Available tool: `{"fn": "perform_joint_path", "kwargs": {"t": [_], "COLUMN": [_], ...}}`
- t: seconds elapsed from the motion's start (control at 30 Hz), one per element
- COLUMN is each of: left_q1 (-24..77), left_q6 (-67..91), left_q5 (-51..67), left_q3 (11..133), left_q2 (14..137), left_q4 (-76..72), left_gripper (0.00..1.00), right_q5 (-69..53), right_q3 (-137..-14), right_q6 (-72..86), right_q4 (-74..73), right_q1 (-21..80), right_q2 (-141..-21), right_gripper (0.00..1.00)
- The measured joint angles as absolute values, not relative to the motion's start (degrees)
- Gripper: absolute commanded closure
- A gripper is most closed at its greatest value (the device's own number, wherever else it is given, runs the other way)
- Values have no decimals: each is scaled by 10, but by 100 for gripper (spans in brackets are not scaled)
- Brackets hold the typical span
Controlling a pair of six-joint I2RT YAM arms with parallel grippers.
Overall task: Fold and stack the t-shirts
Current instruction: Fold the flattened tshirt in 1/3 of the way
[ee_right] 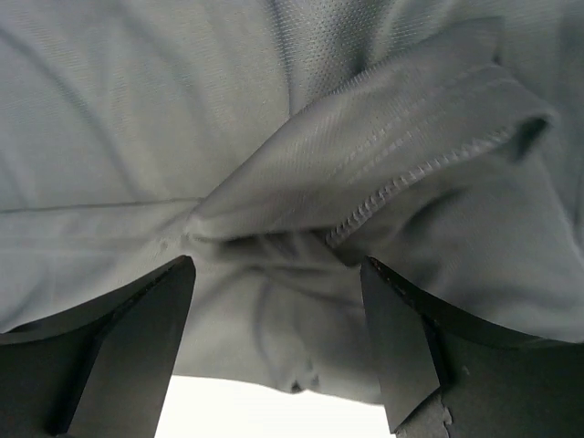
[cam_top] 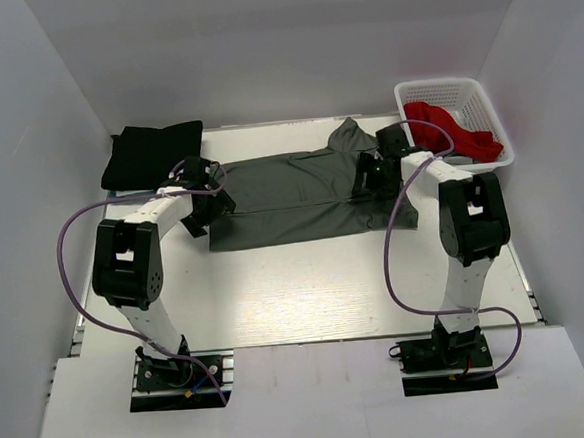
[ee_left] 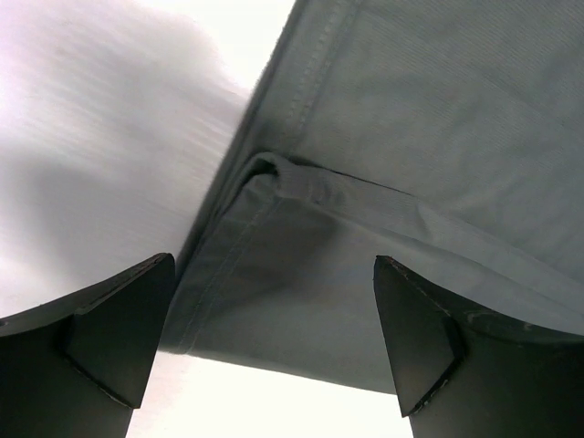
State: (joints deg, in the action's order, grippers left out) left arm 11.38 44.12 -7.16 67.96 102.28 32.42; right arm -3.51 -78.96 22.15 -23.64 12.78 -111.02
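The dark grey t-shirt (cam_top: 290, 194) lies partly folded lengthwise across the middle of the table. My left gripper (cam_top: 203, 200) is open over its left hem end; in the left wrist view the folded hem corner (ee_left: 274, 173) lies between my spread fingers (ee_left: 119, 338). My right gripper (cam_top: 374, 178) is open over the shirt's right end, with a bunched sleeve hem (ee_right: 401, 173) ahead of its fingers (ee_right: 401, 347). A folded black t-shirt (cam_top: 152, 154) sits at the back left. The red t-shirt (cam_top: 451, 128) lies in the basket.
A white mesh basket (cam_top: 433, 91) stands at the back right, beside my right arm. White walls enclose the table on the left, back and right. Purple cables loop from both arms.
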Motion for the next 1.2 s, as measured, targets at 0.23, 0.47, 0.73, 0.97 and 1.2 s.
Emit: {"fn": "perform_joint_path", "kwargs": {"t": [0.23, 0.47, 0.73, 0.97, 1.2], "left_q1": [114, 114, 114, 114, 114], "left_q6": [432, 425, 422, 418, 417], "left_q5": [-53, -51, -54, -62, -73], "left_q3": [680, 680, 680, 680, 682], "left_q2": [1029, 1041, 1046, 1046, 1044], "left_q4": [308, 302, 303, 310, 320], "left_gripper": [0, 0, 0, 0, 0], "right_q5": [-43, -64, -100, -85, -13], "right_q3": [-791, -791, -814, -940, -842], "right_q6": [241, 269, 317, 309, 280], "right_q4": [-232, -174, -56, -84, -125], "right_q1": [127, 124, 124, 125, 124], "right_q2": [-1135, -1139, -1168, -1227, -1138], "right_gripper": [21, 21, 22, 11, 11]}}
